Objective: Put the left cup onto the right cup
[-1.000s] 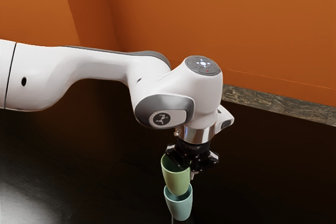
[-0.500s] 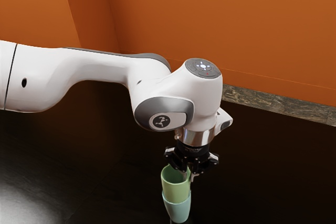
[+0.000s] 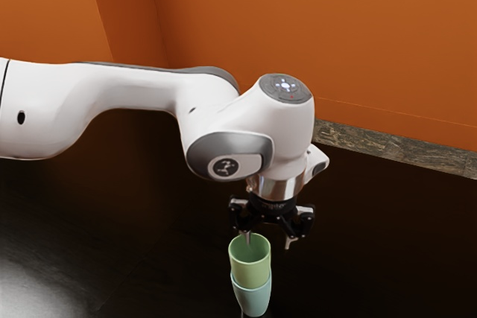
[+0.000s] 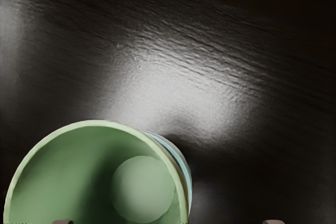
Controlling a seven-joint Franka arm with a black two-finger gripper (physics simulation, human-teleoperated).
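Observation:
The light green cup [image 3: 250, 260] stands upright, nested in the teal cup [image 3: 253, 299] on the dark table [image 3: 373, 243]. My gripper [image 3: 266, 236] hovers just over the green cup's rim, open, its fingers spread wide and apart from the cup wall. One fingertip [image 3: 243, 233] hangs by the rim on the exterior view's left, the other [image 3: 290, 241] off to the right of the cup. In the wrist view the green cup [image 4: 100, 182] lies at the lower left, and a sliver of the teal cup's rim [image 4: 185, 174] shows beside it.
An orange wall [image 3: 335, 35] rises behind the table, with a stone ledge [image 3: 395, 148] along its foot at the exterior view's right. Bare dark tabletop [image 4: 210, 77] surrounds the stacked cups.
The green cup went down into the teal cup. My fingers then spread apart and let go of it, and the hand lifted slightly.

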